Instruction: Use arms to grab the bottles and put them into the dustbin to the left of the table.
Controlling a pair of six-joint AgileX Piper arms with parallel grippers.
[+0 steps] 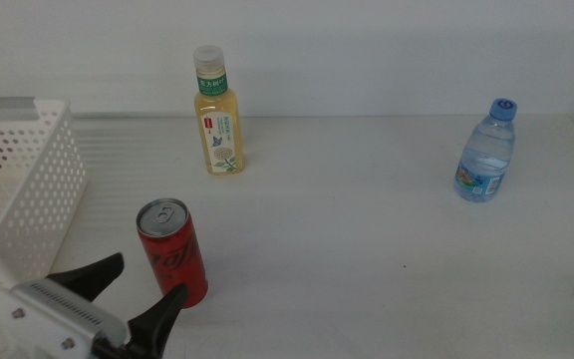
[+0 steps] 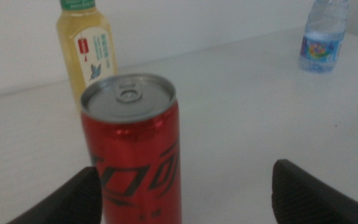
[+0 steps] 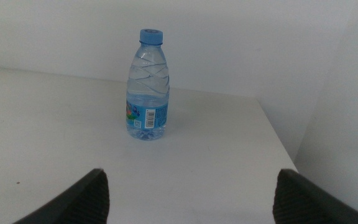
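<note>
Left gripper (image 1: 140,289) is sitting at the near-left corner of the table (image 1: 367,249), jaws spread wide and holding nothing, just short of the red soda can (image 1: 172,251). Can is standing upright, tab end up, just beside the jaw tips; in the left wrist view the can (image 2: 135,155) is sitting off-centre in the gap, close against one jaw and well apart from the other, and contact can't be confirmed from these angles. White perforated dustbin (image 1: 18,189) is standing at the table's left edge, near the can but not touching it. Yellow-drink bottle (image 1: 217,115) is standing upright farther back, white cap on, green label facing the camera; the left wrist view is also catching it (image 2: 89,50) behind the can. Small water bottle (image 1: 486,155) with blue cap is standing upright on the right side, well apart from the other two and also visible in the left wrist view's far corner (image 2: 323,37). Right gripper (image 3: 191,199) is not showing in the middle view; its wrist view is showing both jaws spread wide and empty, facing the water bottle (image 3: 148,87), which is standing ahead of it near the table's far right corner, clear of both jaws.
</note>
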